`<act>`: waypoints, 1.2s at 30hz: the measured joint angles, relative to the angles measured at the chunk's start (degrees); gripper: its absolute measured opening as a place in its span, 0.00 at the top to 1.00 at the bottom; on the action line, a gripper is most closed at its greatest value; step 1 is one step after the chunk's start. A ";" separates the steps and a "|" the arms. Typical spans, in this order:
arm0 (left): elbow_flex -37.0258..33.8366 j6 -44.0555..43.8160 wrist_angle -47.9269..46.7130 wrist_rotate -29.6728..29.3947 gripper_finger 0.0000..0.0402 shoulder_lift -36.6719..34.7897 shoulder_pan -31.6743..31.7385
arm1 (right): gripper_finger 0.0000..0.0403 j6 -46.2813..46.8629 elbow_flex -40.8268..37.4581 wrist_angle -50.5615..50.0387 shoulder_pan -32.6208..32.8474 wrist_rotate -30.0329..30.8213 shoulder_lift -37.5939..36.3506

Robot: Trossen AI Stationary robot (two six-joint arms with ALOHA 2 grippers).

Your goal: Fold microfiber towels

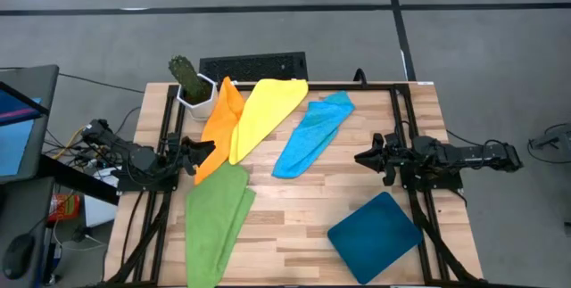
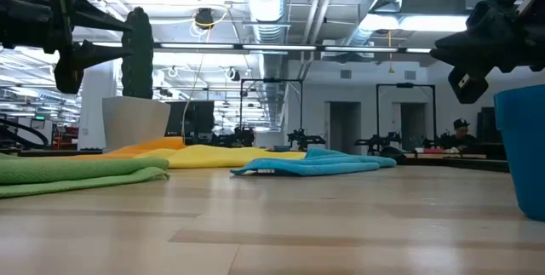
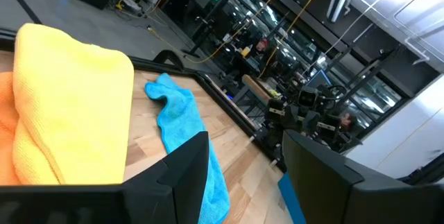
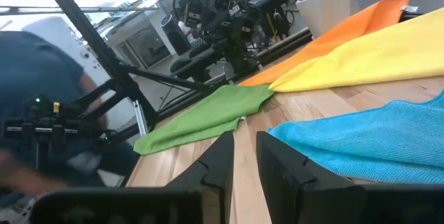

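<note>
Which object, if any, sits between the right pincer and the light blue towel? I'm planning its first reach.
Nothing visible does. The right pincer hangs above bare wood at the table's right side, and the light blue towel lies just inward of it. The teal tray lies nearer the front edge, off that line.

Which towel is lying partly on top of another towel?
The yellow towel, and the green towel too. Their edges overlap the orange towel beside them, while the light blue towel lies alone on the table.
</note>
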 joint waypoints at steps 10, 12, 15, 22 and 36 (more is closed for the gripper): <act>-0.01 0.00 -0.01 0.00 0.56 0.00 0.00 | 0.78 0.00 -0.02 0.00 0.00 0.00 0.00; 0.00 0.00 0.00 0.00 0.56 0.00 0.00 | 0.78 0.00 -0.01 0.00 0.02 0.02 0.00; 0.00 0.00 -0.01 0.00 0.56 0.00 0.00 | 0.78 0.00 -0.01 0.00 0.01 0.01 0.00; 0.01 0.00 -0.02 0.00 0.56 0.00 0.00 | 0.78 0.00 -0.02 -0.02 0.02 0.01 0.00; -0.04 -2.63 0.67 1.11 0.56 0.00 0.00 | 0.78 -0.01 -0.02 -0.02 0.01 0.02 -0.01</act>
